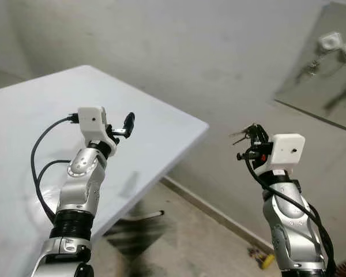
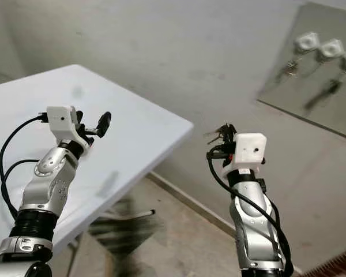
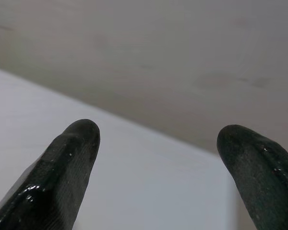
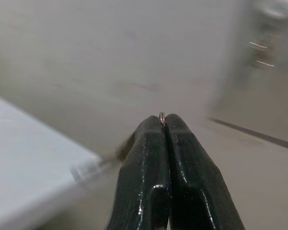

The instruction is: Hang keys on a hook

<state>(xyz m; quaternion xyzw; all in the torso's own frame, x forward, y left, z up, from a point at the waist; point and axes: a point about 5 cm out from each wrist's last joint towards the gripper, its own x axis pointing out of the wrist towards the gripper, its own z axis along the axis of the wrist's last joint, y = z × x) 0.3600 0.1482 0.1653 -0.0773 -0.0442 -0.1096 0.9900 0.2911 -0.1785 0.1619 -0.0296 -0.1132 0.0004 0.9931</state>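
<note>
My right gripper (image 1: 252,136) is raised in front of the grey wall, shut on a bunch of keys (image 1: 241,137) that sticks out to its left. In the right wrist view the fingers (image 4: 149,158) pinch a thin key ring (image 4: 162,118), and a blurred key (image 4: 93,167) hangs beside them. White hooks (image 2: 307,41) sit on a shiny wall panel (image 2: 328,109) up and to the right; another bunch (image 2: 288,70) and a dark item (image 2: 324,95) hang there. My left gripper (image 1: 128,123) is open over the white table (image 1: 34,115), with nothing between its fingers (image 3: 62,172).
The table's corner (image 1: 205,124) points toward the gap between my arms. Below lie a bare concrete floor, the table's foot (image 1: 144,216) and a small yellow object (image 1: 267,261) by the skirting.
</note>
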